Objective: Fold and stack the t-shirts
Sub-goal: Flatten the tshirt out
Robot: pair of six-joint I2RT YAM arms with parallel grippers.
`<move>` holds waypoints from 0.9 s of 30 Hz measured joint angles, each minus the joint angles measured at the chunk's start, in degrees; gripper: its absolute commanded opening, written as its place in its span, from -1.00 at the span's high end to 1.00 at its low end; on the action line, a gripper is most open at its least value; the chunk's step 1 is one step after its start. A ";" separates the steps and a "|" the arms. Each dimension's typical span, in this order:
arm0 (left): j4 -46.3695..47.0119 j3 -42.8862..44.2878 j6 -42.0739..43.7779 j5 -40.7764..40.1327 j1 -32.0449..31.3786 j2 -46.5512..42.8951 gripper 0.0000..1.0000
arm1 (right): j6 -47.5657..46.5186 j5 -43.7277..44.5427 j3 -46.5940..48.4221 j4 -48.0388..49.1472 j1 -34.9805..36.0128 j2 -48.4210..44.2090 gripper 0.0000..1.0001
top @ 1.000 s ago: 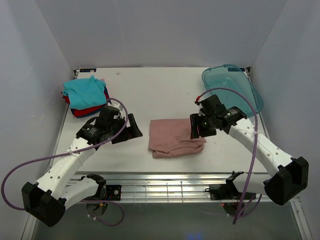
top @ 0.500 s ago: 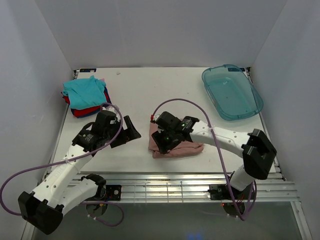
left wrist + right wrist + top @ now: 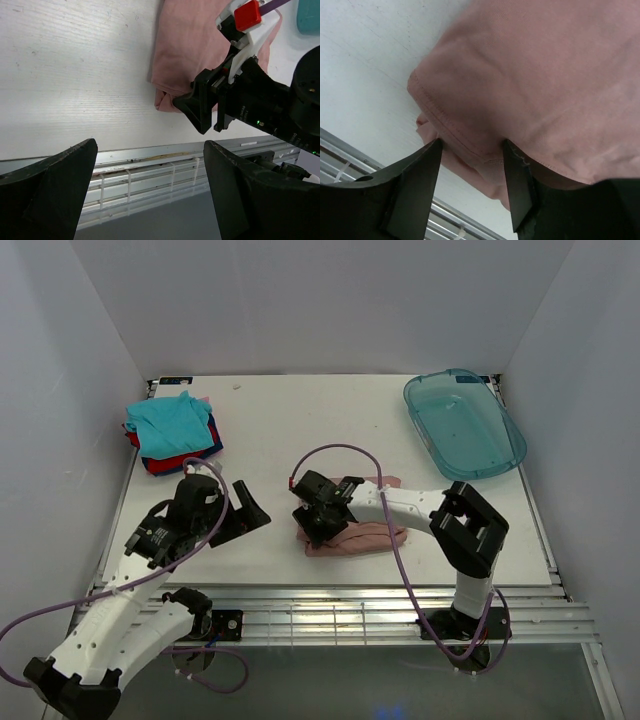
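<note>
We see the pink shirt point(image 3: 375, 536) lying folded on the table point(image 3: 300, 420), a little toward 6 o'clock from the middle and close to the near edge. It is a flat, roughly rectangular bundle. Its thick, rounded fold and stitched hem face 6 o'clock.

The right gripper point(image 3: 471, 144) reaches across the shirt from 3 o'clock and sits at the 9 o'clock end, tips pointing down at the table. In its wrist view, its fingers point(image 3: 415, 185) stand apart astride the hem, and cloth fills the gap between them. We cannot tell whether they pinch it or only rest against it.

The left gripper point(image 3: 247, 520) hangs above bare table at 9 o'clock of the shirt, near it but not touching. Its jaws are spread wide and hold nothing.

At 10 o'clock on the table we see the stack point(image 3: 170, 435) of folded shirts, with teal on top and red and dark blue edges beneath. The tray point(image 3: 465, 425) sits at 2 o'clock, well apart from the shirts.
</note>
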 measured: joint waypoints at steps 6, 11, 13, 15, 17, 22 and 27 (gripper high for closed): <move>-2.91 0.00 -0.11 -1.62 0.00 -1.46 -0.96 | -0.33 -0.57 -0.13 0.68 0.11 1.95 0.37; -4.13 0.00 -0.13 -2.93 0.00 -1.38 -0.96 | -0.42 0.59 1.20 -1.03 0.39 1.97 0.43; -4.09 0.00 -0.11 -2.97 0.00 -1.09 -0.96 | -0.50 0.98 3.39 -2.71 0.57 1.99 0.29; -4.02 -0.04 -0.09 -2.97 0.00 -0.63 -0.96 | -0.81 1.38 5.68 -3.76 0.72 2.01 0.26; -4.00 -0.09 -0.07 -2.97 0.00 -0.22 -0.96 | -1.07 1.68 7.89 -4.24 0.74 2.01 0.24; -3.89 -0.22 -0.02 -2.97 0.00 -0.13 -0.96 | -1.27 1.57 8.70 -4.79 0.81 2.21 0.25; -3.89 -0.37 0.13 -2.99 0.00 -0.39 -0.96 | -1.22 1.03 7.19 -4.90 0.81 2.32 0.22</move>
